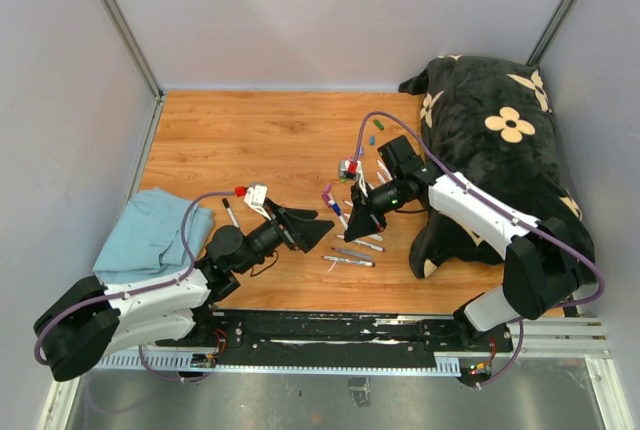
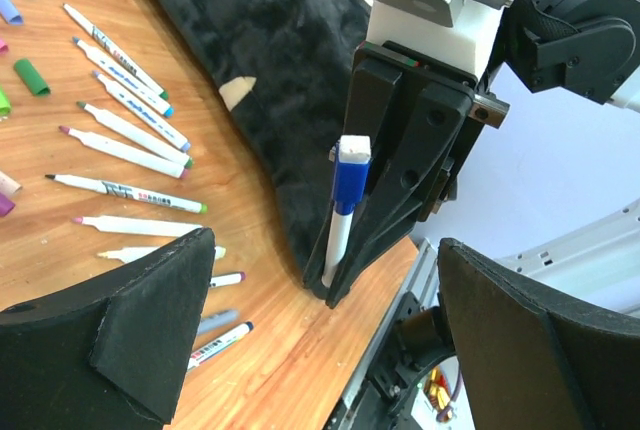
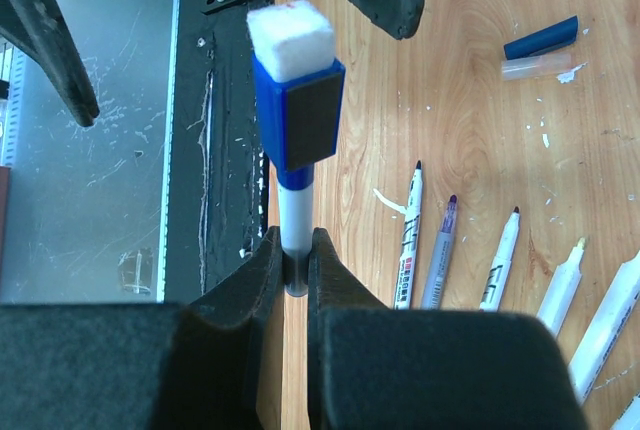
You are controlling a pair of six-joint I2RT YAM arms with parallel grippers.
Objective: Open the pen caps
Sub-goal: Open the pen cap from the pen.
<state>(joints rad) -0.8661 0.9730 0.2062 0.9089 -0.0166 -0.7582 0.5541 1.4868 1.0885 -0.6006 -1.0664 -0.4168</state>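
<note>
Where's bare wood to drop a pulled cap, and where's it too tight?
Free: the back-left wood, bordered by the walls, the blue cloth and the open left gripper. Crowded: centre-right, where pens and pen caps are scattered around the right gripper, which grips a blue-capped pen, beside the black cushion.

Wood-grain table (image 1: pixel 250 140) in front of me, plain grey walls (image 1: pixel 330 10) on three sides, metal posts (image 1: pixel 120 20) at back corners. Black cushion (image 1: pixel 480 175) with cream flowers on my right, blue cloth (image 1: pixel 150 235) on my left. Black rail (image 1: pixel 340 335) at near edge, grey metal floor (image 1: pixel 330 400) below. Even light.
</note>
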